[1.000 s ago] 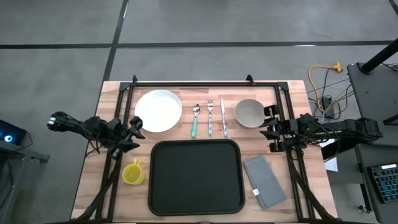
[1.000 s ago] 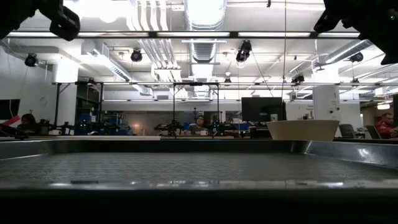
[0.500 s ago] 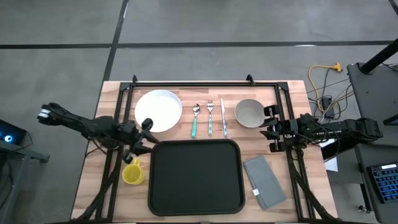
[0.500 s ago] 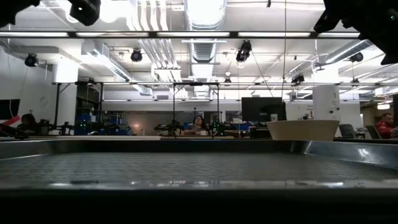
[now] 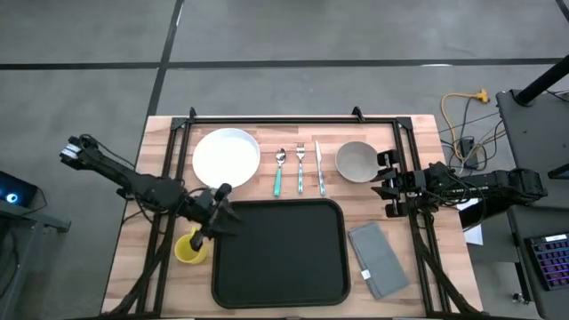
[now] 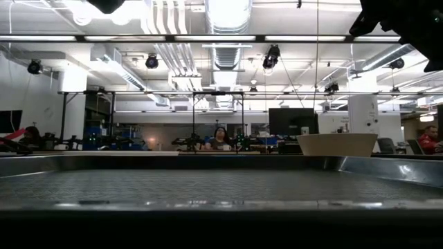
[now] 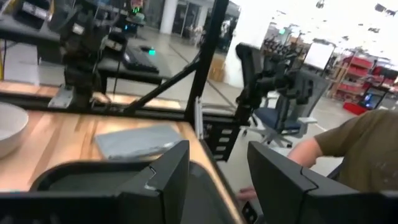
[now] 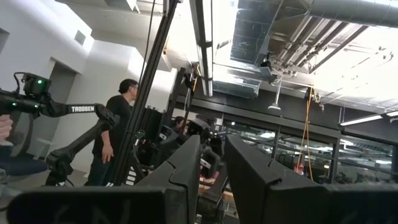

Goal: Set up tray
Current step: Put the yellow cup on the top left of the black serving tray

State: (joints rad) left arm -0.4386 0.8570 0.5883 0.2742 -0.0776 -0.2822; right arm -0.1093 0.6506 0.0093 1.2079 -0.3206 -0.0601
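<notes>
Black rounded tray (image 5: 280, 253), flat, bare, table's near-centre

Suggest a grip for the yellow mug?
Take the yellow mug by its rim from straight above, one finger inside. It stands upright with its mouth open; the tray crowds one side, and the left gripper, open, already hangs nearby.

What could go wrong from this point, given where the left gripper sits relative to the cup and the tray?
1. The left gripper, fingers open, hangs at the tray's left rim right beside the yellow cup; a low sweep could tip the cup.
2. Descending here, a finger could strike the tray's raised rim and shove the tray toward the grey napkin.
3. The right gripper waits close beside the bowl and could nudge it.
</notes>
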